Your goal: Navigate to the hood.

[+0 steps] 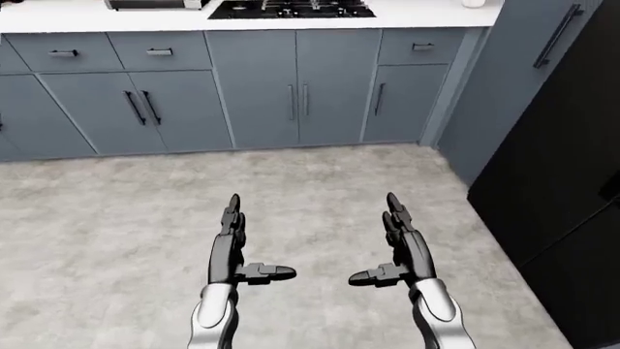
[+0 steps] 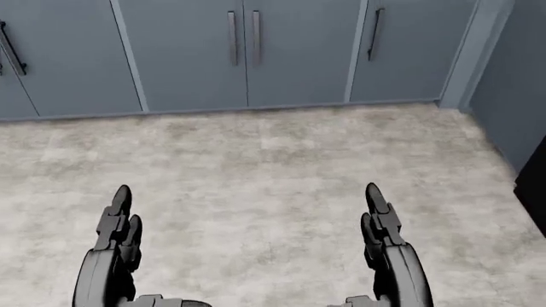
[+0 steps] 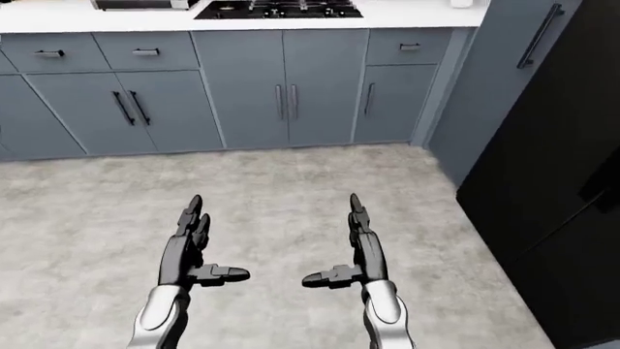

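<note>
No hood shows in any view. A black cooktop (image 1: 291, 9) lies in the white countertop (image 1: 427, 11) at the top of the left-eye view, cut off by the frame's upper edge. Both hands hover over the stone floor (image 2: 256, 173) with nothing in them. My left hand (image 1: 247, 240) is open, fingers straight and thumb pointing inward. My right hand (image 1: 387, 240) mirrors it, also open. In the head view the same left hand (image 2: 115, 224) and right hand (image 2: 379, 224) rise from the bottom edge.
Blue-grey base cabinets (image 1: 256, 87) with dark bar handles run under the counter. A tall black fridge (image 1: 562, 182) fills the right side beside a blue-grey tall panel (image 1: 504, 80). A grey appliance (image 1: 155, 4) sits on the counter left of the cooktop.
</note>
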### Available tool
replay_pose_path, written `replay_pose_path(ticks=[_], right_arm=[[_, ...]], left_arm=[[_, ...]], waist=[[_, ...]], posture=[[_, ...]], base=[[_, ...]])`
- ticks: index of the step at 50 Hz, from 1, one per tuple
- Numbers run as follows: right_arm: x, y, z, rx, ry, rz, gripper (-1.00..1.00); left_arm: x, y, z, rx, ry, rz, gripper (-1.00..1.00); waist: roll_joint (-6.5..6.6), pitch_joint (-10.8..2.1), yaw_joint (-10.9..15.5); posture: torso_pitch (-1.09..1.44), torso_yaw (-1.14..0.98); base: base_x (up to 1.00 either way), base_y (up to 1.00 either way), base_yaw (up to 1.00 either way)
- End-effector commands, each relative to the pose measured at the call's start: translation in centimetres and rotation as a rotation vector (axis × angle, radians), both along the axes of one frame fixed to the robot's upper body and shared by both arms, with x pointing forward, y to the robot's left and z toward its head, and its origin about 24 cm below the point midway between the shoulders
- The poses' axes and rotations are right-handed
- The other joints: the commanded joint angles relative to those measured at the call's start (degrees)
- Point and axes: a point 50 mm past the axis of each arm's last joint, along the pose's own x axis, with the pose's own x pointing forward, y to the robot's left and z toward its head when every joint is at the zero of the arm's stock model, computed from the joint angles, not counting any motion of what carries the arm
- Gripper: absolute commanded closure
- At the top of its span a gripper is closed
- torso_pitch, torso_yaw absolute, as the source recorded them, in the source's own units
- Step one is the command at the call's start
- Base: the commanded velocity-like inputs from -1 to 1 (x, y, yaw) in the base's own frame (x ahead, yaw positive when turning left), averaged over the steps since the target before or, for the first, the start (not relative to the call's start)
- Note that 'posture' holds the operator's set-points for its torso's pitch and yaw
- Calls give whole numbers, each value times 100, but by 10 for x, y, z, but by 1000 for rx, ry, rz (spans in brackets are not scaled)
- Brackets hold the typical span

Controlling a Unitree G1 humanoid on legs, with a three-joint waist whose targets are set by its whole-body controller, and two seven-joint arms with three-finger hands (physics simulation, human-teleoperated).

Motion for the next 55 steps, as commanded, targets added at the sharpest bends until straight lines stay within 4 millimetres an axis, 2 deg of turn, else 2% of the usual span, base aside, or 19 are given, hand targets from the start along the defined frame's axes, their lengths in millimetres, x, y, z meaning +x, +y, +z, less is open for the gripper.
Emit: replay_pose_path(ticks=[1, 9, 10, 13, 15, 19, 21, 23, 33, 35, 37, 38, 41, 46, 48, 50, 51, 52, 55], right_arm=[[5, 1, 14, -3, -78, 6, -100], [4, 1, 14, -2, -77, 8, -100], [4, 1, 14, -2, -76, 8, -100], [5, 0, 13, -2, -75, 5, -100], [5, 0, 13, -2, -74, 5, -100], [5, 0, 13, -1, -75, 2, -100], [5, 0, 13, -1, -74, 1, -100], [5, 0, 13, -1, -74, 0, -100], [4, 0, 14, -4, -77, 2, -100], [5, 0, 14, -4, -77, 3, -100], [4, 1, 14, -4, -76, 4, -100], [4, 1, 15, -3, -77, 4, -100], [4, 1, 15, -4, -78, 5, -100], [4, 1, 14, -5, -77, 6, -100], [4, 1, 14, -5, -77, 7, -100], [4, 1, 14, -5, -78, 6, -100], [4, 1, 14, -5, -77, 6, -100], [4, 1, 14, -4, -77, 6, -100], [4, 1, 14, -4, -77, 4, -100]], left_arm=[[5, -1, 17, 1, -88, -5, -100], [5, -1, 17, 1, -88, -5, -100], [5, -1, 17, 1, -88, -5, -100], [5, -1, 17, 1, -88, -5, -100], [5, -1, 17, 1, -88, -5, -100], [5, -1, 17, 1, -88, -5, -100], [5, -1, 17, 1, -88, -5, -100], [5, -1, 17, 1, -88, -5, -100], [5, -1, 17, 1, -88, -5, -100], [5, -1, 17, 1, -88, -5, -100], [5, -1, 17, 1, -88, -5, -100], [5, -1, 17, 1, -88, -5, -100], [5, -1, 17, 1, -88, -5, -100], [5, -1, 17, 1, -88, -5, -100], [5, -1, 17, 1, -88, -5, -100], [5, -1, 17, 1, -88, -5, -100], [5, -1, 17, 1, -88, -5, -100], [5, -1, 17, 1, -88, -5, -100], [5, -1, 17, 1, -88, -5, -100]], waist=[[41, -78, 6], [-357, -71, 62], [-155, -91, 40], [-325, -2, -45], [-291, -66, -87], [-100, 29, -119], [78, 34, -133], [401, -76, -134], [-36, 16, -10], [-226, 4, -4], [-581, -108, -30], [-292, -42, -91], [-362, -64, -118], [-114, -5, -125], [81, 11, -144], [427, -79, -148], [421, -152, -170], [277, -60, -73], [204, -24, -51]], posture=[[0, 0], [0, 0], [0, 0], [0, 0], [0, 0], [0, 0], [0, 0], [0, 0], [0, 0], [0, 0], [0, 0], [0, 0], [0, 0], [0, 0], [0, 0], [0, 0], [0, 0], [0, 0], [0, 0]], base=[[14, 10, 0], [14, 5, 0], [15, 2, 0], [15, 2, 0], [15, 2, 0], [15, 1, 0], [15, 2, 0], [14, 5, 0], [15, 10, 0], [14, 11, 0], [15, 10, 0], [15, 11, 0], [15, 11, 0], [15, 12, 0], [14, 12, 0], [15, 16, 0], [15, 20, 0], [16, 20, 0], [15, 20, 0]])
